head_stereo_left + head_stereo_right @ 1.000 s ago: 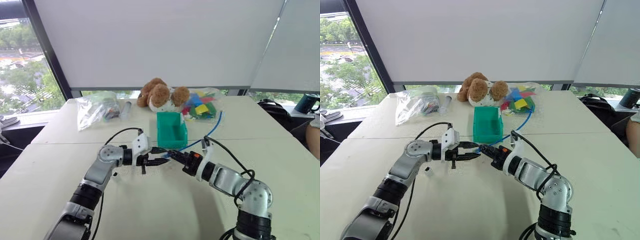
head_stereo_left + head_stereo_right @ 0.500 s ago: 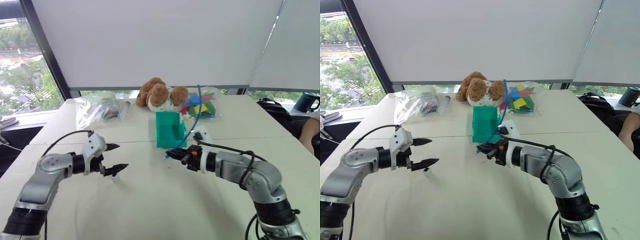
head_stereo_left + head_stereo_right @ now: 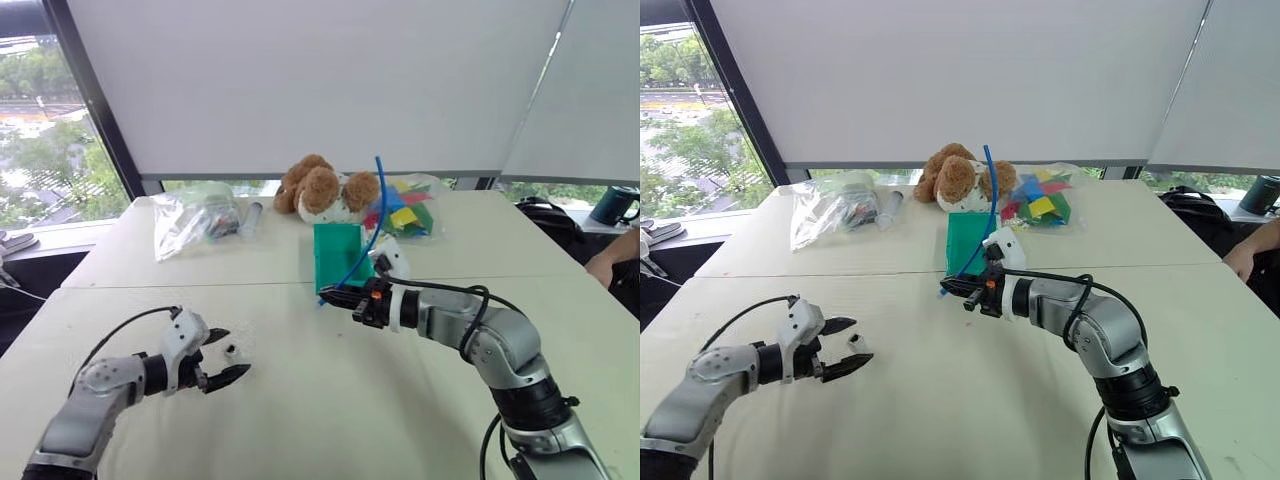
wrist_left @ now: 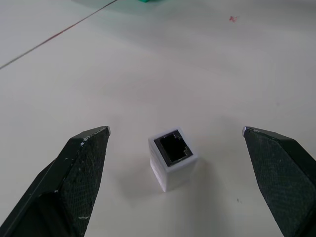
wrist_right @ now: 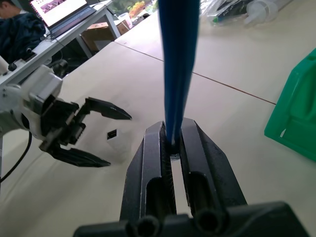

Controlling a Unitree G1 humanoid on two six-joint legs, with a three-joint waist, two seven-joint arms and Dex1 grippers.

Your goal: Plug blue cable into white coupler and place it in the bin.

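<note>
Wide pale cream table (image 3: pixel 300 400), matte top, a thin seam running across it. Behind it, large white roller blinds (image 3: pixel 320 80) drawn down over the windows, meeting at a slanted joint on the right. Dark slanted window frame (image 3: pixel 95 110) at the left; beyond the glass, green trees (image 3: pixel 40 170) in daylight. Soft, even daylight throughout. In the right wrist view, a further desk carrying an open laptop with lit screen (image 5: pixel 57 10).
</note>
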